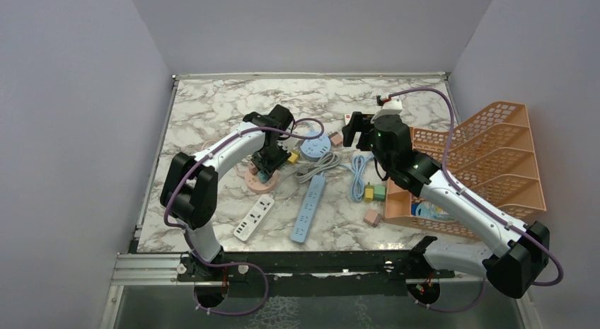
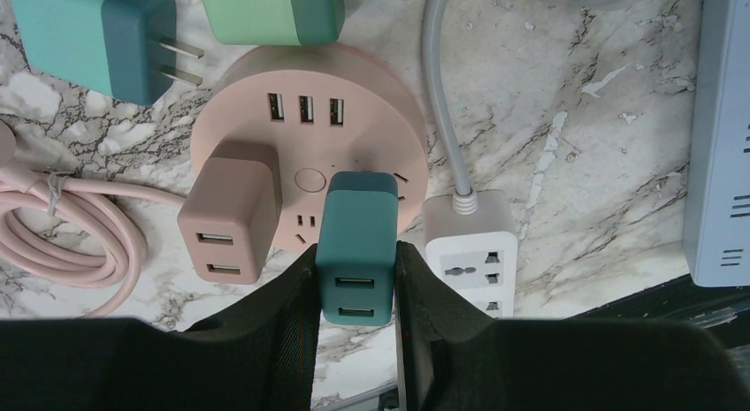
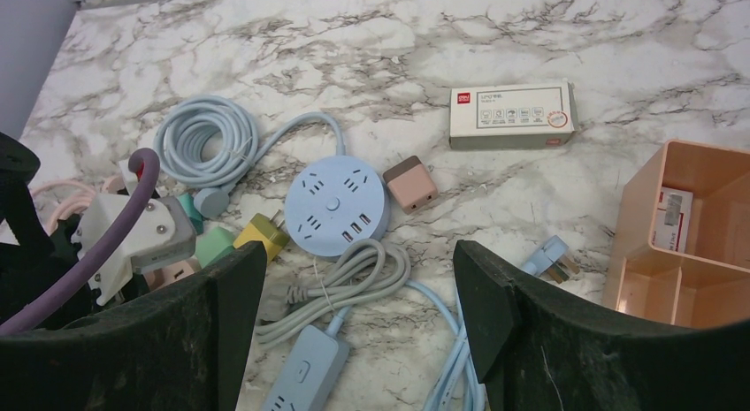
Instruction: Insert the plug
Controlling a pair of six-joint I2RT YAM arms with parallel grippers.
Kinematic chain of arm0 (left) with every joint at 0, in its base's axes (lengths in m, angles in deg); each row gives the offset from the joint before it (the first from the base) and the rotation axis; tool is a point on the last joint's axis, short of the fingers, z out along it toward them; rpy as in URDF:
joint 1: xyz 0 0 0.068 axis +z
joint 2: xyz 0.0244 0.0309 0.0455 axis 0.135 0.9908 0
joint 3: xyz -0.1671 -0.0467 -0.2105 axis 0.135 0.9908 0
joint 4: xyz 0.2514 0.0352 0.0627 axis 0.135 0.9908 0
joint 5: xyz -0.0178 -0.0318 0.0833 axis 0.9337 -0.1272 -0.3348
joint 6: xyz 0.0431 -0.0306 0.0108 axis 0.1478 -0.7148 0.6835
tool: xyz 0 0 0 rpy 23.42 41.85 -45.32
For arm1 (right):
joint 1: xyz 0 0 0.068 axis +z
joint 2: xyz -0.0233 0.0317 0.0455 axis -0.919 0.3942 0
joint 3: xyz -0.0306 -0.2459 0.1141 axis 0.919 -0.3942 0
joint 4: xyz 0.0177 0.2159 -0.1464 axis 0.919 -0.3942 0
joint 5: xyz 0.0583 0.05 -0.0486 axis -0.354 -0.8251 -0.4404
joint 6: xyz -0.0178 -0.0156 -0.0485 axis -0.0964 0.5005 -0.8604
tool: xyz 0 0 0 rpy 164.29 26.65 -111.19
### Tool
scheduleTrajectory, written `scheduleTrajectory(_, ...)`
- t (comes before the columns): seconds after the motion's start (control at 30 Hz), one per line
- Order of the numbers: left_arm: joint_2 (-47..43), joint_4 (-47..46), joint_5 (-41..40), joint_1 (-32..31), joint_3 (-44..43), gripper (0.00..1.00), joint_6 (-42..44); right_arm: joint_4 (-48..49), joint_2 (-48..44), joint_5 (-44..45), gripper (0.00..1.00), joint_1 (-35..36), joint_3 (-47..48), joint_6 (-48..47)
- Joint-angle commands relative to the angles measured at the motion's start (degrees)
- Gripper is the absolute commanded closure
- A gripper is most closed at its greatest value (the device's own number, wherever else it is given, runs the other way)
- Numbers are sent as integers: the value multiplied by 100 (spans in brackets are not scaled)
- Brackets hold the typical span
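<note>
My left gripper (image 2: 355, 283) is shut on a teal USB charger plug (image 2: 356, 243) and holds it upright against the top of the round pink power hub (image 2: 354, 110). A pink charger (image 2: 228, 218) stands plugged into the same hub beside it. In the top view the left gripper (image 1: 269, 159) is over the pink hub (image 1: 256, 182). My right gripper (image 3: 358, 292) is open and empty, hovering above a grey coiled cord (image 3: 340, 283) and a round blue hub (image 3: 337, 205).
A loose teal plug (image 2: 93, 35) and green plug (image 2: 274, 11) lie beyond the pink hub. A white strip (image 2: 470, 250), blue strip (image 1: 308, 208), white box (image 3: 511, 116), pink plug (image 3: 410, 184), yellow plug (image 3: 260, 234) and orange rack (image 1: 488, 166) lie around.
</note>
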Motion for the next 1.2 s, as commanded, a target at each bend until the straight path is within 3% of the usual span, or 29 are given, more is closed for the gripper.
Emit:
scheduleTrajectory(0.0, -35, 253, 39, -15, -44, 100, -78, -80, -41, 65, 22, -10, -52, 45)
scheduleTrajectory(0.27, -190, 392, 21, -20, -374, 100, -108, -73, -88, 75, 22, -11, -96, 54)
scheduleTrajectory(1.17, -31, -168, -159, -13, 221, 100, -130, -85, -160, 116, 23, -9, -202, 73)
